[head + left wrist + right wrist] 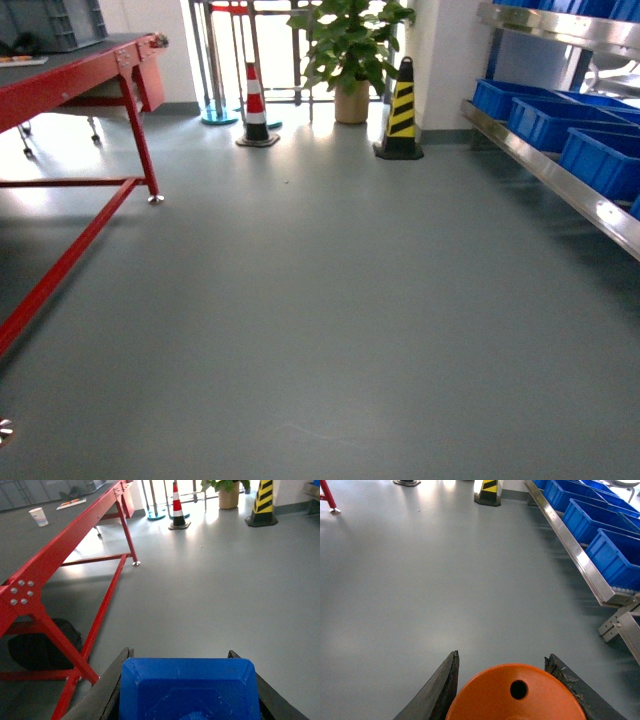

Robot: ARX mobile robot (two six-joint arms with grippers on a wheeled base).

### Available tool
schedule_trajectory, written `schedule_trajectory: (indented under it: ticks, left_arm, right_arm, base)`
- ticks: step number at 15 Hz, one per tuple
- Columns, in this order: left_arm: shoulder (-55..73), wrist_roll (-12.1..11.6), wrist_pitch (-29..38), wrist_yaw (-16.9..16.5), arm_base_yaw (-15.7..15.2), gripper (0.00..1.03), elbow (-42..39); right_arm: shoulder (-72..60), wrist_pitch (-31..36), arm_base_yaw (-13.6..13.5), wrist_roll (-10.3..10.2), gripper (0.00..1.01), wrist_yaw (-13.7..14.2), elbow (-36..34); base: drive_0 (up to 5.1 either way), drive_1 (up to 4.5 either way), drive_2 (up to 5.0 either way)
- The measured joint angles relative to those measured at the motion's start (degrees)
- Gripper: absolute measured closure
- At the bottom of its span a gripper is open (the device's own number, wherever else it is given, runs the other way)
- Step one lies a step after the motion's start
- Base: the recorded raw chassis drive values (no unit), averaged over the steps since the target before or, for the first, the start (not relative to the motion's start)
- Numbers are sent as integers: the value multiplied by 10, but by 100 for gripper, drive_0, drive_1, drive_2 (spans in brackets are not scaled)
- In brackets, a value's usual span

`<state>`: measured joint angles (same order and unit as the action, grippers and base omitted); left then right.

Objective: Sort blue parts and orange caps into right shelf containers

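Note:
A blue part [189, 690] fills the bottom of the left wrist view, and my left gripper [180, 655] is part open around it, one dark finger on each side. In the right wrist view my right gripper [502, 660] is shut on an orange cap [515, 695], whose flat end with a small hole faces the camera. The right shelf [560, 170] runs along the right of the head view with several blue containers [605, 160] on it; the same shelf rail [570, 545] and containers [615, 560] show at the upper right of the right wrist view. Neither gripper appears in the head view.
A red-framed table [80, 75] stands at the left, its legs [107, 600] reaching over the floor. A red-white cone [256, 110], a yellow-black cone [401, 115] and a potted plant [350, 50] stand at the back. Grey floor [320, 300] lies between table and shelf.

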<state>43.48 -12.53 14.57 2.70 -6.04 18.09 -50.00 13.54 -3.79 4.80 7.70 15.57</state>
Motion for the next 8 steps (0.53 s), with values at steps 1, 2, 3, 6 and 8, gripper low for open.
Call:
schedule_trajectory:
  ticks: [1, 2, 3, 6, 8]
  left_arm:
    - [0, 0, 0, 0, 0, 59, 0]
    - [0, 0, 0, 0, 0, 59, 0]
    - [0, 0, 0, -1, 0, 59, 0]
    - [0, 0, 0, -1, 0, 59, 0]
    - [0, 0, 0, -1, 0, 59, 0]
  right_arm:
    - [0, -1, 0, 0, 57, 0, 0]
    - [0, -1, 0, 0, 57, 0, 0]
    - [0, -1, 0, 0, 57, 0, 0]
    - [1, -1, 0, 0, 57, 0, 0]
    - [2, -1, 0, 0, 57, 0, 0]
  base:
    - [-194, -194, -194]
    - [-168, -168, -168]
    - [-159, -159, -159]
    - [-161, -161, -161]
    - [-156, -156, -156]
